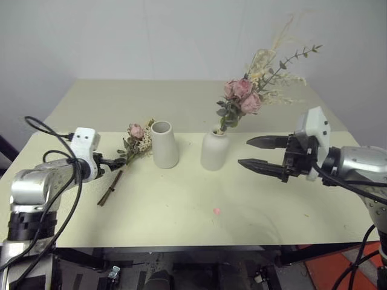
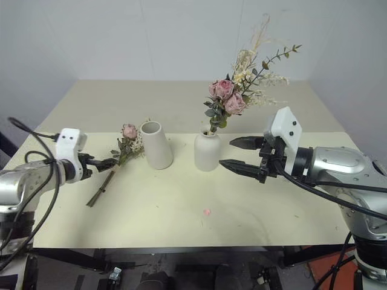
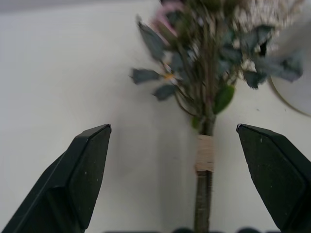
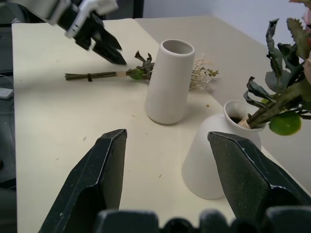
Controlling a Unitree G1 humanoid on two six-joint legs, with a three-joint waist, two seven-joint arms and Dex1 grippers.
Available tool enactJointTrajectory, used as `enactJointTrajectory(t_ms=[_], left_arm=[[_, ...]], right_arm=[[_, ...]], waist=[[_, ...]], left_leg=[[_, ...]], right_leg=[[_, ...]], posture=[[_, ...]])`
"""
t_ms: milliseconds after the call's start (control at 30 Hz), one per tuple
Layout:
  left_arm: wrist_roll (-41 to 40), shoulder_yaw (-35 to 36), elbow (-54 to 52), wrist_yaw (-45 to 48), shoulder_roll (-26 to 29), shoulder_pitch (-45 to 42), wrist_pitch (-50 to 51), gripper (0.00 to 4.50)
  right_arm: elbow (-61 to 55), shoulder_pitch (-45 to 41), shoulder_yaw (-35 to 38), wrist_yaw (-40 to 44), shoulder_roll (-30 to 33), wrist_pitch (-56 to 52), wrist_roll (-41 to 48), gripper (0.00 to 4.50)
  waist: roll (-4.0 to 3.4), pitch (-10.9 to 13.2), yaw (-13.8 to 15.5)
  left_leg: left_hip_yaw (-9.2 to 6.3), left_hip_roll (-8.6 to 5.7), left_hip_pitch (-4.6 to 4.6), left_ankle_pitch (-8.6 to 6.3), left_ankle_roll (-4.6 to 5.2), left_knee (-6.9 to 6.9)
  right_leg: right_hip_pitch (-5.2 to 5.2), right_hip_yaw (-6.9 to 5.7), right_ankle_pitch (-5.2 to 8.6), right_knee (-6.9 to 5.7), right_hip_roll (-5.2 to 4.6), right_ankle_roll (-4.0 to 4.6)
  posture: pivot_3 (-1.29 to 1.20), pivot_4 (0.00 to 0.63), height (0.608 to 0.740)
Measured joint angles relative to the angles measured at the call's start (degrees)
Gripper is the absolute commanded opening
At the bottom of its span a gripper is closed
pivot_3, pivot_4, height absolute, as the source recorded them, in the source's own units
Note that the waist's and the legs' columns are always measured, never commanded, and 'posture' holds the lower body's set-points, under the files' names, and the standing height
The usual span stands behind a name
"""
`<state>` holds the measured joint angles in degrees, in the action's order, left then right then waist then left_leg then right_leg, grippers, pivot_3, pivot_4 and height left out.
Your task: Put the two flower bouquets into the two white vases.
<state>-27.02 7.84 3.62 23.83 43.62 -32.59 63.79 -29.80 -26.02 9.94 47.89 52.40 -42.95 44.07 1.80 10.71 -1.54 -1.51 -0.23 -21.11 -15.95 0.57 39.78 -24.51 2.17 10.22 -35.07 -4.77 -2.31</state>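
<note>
- Table [image 1: 181,217] carries both vases, side by side between the two grippers
- Right gripper [image 1: 259,152] hangs with fingers apart and nothing between them, just beside the narrow-necked vase [image 1: 214,151], which lies ahead of its tips
- First bouquet [image 1: 251,90] already stands in that vase, so one half of the job looks done
- Left gripper [image 1: 112,162] is spread wide and empty, its tips straddling the stems of the second bouquet [image 1: 130,154], which lies flat on the table
- Wide-mouthed vase [image 1: 164,145] just past that bouquet's blooms stands empty; grasping, lifting and inserting remain
</note>
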Motion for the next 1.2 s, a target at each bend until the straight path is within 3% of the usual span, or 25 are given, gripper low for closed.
enactJointTrajectory(t_ms=[133,233,633,800,867,967,1100,1200], left_arm=[[1.6,-6.1,5.3,6.0,0.5,-4.1,-0.9,4.5],[4.3,-9.5,9.3,8.2,0.6,-6.0,-2.5,3.97],[10.3,-12.8,19.1,12.9,-1.9,-12.1,-8.3,0.2],[12.1,-12.7,20.4,12.8,-3.0,-12.2,-11.5,0.11],[12.8,-9.3,20.8,9.2,-5.7,-12.0,-17.5,0.11],[11.5,-1.0,22.6,3.9,-9.8,-13.5,-30.0,0.11],[5.4,11.7,27.5,-0.8,-16.7,-22.4,-47.5,0.11],[-3.0,19.1,28.8,0.5,-20.6,-28.5,-51.5,0.11]], right_arm=[[-1.4,0.4,1.1,-3.3,0.0,-2.0,1.1,3.22],[-2.5,1.5,2.1,-6.1,-0.3,-3.0,1.4,3.26],[-4.5,3.0,2.9,-10.7,-1.3,-4.5,3.5,3.26],[-4.6,4.2,2.9,-10.9,-1.3,-4.5,3.4,3.26],[-4.7,4.5,3.0,-11.1,-1.3,-4.5,3.3,3.26],[-5.2,5.1,3.3,-11.9,-1.3,-4.5,3.3,3.26],[-5.9,5.9,3.6,-13.2,-2.3,-4.3,2.8,3.26],[-6.0,6.1,3.6,-14.4,-3.5,-4.0,2.2,3.26]], waist=[[0.0,0.0,0.5],[0.0,0.0,0.8],[0.01,0.0,0.8],[0.01,0.0,0.8],[0.02,0.0,0.9],[0.04,0.0,1.0],[0.15,-0.1,1.8],[0.17,-0.1,1.9]], left_leg=[[0.0,-0.01,-0.15,-0.04,0.0,-0.01],[0.02,-0.01,-0.17,-0.05,0.01,-0.01],[0.02,-0.01,-0.22,-0.07,0.05,0.02],[0.02,-0.01,-0.19,-0.07,0.05,0.03],[0.0,0.02,-0.21,-0.07,0.05,0.06],[0.0,0.01,-0.37,-0.07,0.05,0.06],[-0.01,-0.02,-0.97,-0.05,0.01,0.2],[0.03,-0.11,-1.05,-0.06,0.04,0.21]], right_leg=[[-0.12,-0.01,0.0,0.03,-0.01,0.0],[-0.12,0.0,0.0,0.07,-0.01,0.0],[-0.13,0.0,0.0,0.07,-0.01,0.0],[-0.12,0.0,0.0,0.05,-0.01,0.0],[-0.13,-0.02,0.0,0.07,-0.02,0.0],[-0.28,-0.02,-0.02,0.05,-0.06,0.02],[-0.73,-0.12,-0.14,-0.06,-0.12,0.05],[-0.72,-0.11,-0.25,-0.02,-0.2,-0.08]], posture=[[0.0,0.15,0.74],[0.0,0.15,0.74],[0.0,0.15,0.74],[0.0,0.15,0.74],[0.0,0.15,0.74],[0.0,0.15,0.74],[0.0,0.15,0.74],[0.0,0.15,0.74]])
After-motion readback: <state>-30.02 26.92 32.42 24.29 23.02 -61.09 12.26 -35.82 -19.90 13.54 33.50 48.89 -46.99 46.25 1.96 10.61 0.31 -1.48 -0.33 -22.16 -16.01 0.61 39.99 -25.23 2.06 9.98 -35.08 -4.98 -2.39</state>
